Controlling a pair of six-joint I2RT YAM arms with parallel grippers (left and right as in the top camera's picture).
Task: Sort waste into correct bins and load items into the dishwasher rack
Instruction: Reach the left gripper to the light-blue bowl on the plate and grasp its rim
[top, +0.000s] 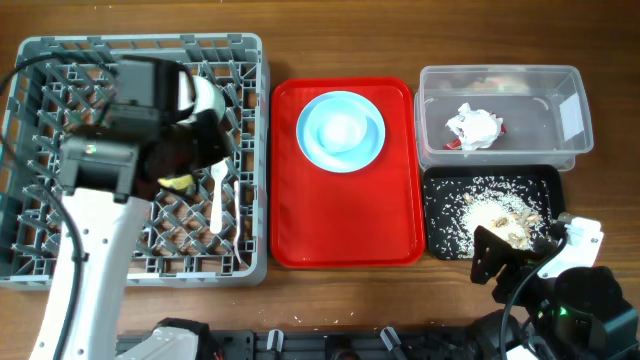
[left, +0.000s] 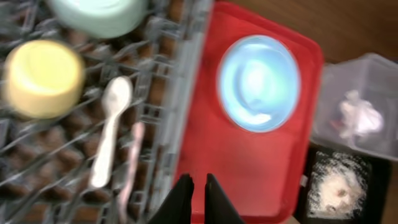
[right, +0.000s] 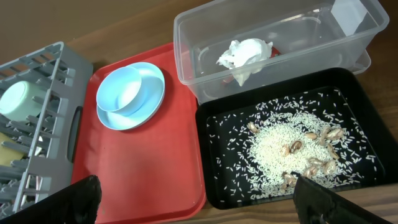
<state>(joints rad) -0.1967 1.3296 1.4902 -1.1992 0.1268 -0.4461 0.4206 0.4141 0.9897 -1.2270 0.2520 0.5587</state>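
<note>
My left gripper is nearly closed and empty over the grey rack. The plate sits ahead, with the spoon and cup to the left in the rack. My right gripper is wide open and empty. Rice scraps in the black tray lie just ahead, and the wrapper in the tub is beyond.

Tabletop robot test bench: wooden table, grey dishwasher rack, red tray.
</note>
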